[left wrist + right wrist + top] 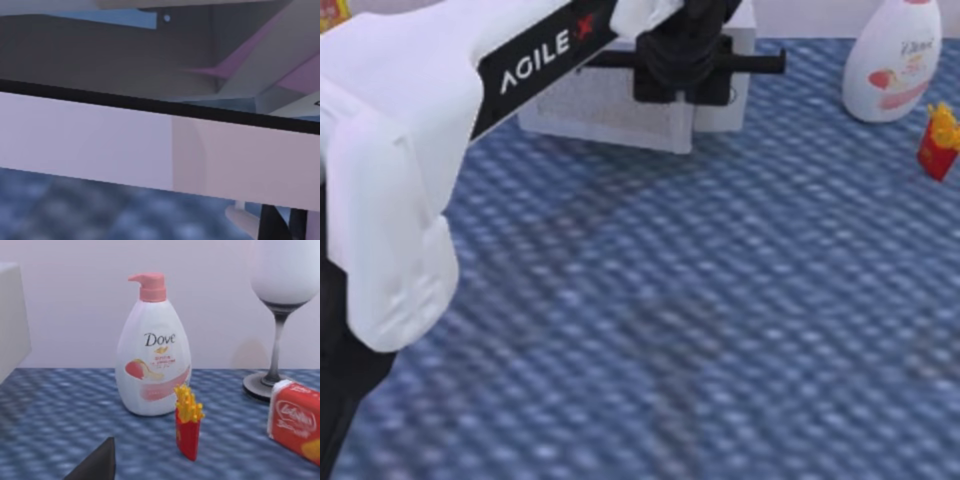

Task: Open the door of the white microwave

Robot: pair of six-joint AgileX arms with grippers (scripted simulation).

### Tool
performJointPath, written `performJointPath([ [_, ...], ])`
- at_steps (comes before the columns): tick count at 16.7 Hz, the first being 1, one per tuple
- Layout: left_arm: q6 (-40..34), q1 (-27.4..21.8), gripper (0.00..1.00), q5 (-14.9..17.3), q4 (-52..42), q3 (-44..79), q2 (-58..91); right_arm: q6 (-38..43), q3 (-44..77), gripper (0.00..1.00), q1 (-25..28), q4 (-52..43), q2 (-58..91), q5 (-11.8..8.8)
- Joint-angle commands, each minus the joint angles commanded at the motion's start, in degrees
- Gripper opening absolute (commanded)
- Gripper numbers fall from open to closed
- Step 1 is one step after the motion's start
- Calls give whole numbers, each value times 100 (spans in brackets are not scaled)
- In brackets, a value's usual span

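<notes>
White microwave: the small boxy white microwave point(630, 110) stands at the far edge of the blue woven worktop point(700, 320), a little left of the middle in the top view.
Door: the flat white door with a grey speckled mesh window point(610, 112) faces the near side; its right edge juts out as a pale vertical strip, so it looks slightly ajar, though I cannot be sure.
Left gripper: the black left gripper point(682, 62) hangs over the microwave's right front, just above the door's right edge, at the end of the white arm marked AGILE.
Fingers: a black bar sticks out to either side of the gripper, but whether the fingers are spread or pinching the door edge I cannot tell; contact with the door is hidden.
Left wrist view: a pale panel with a dark upper rim crosses its middle, very close up.
Right arm: parked out of the top view.
Right of worktop: a white pump bottle with a pink cap point(892, 60), and beside it a red carton of yellow fries point(940, 142).
</notes>
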Motion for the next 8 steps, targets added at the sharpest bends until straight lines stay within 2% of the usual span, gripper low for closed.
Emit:
performJointPath([
  [5, -5, -42, 0, 26, 23, -26, 15, 0, 0, 100, 0, 0, 0, 0],
  [8, 186, 11, 0, 91, 263, -444, -278, 0, 0, 100, 0, 0, 0, 0],
])
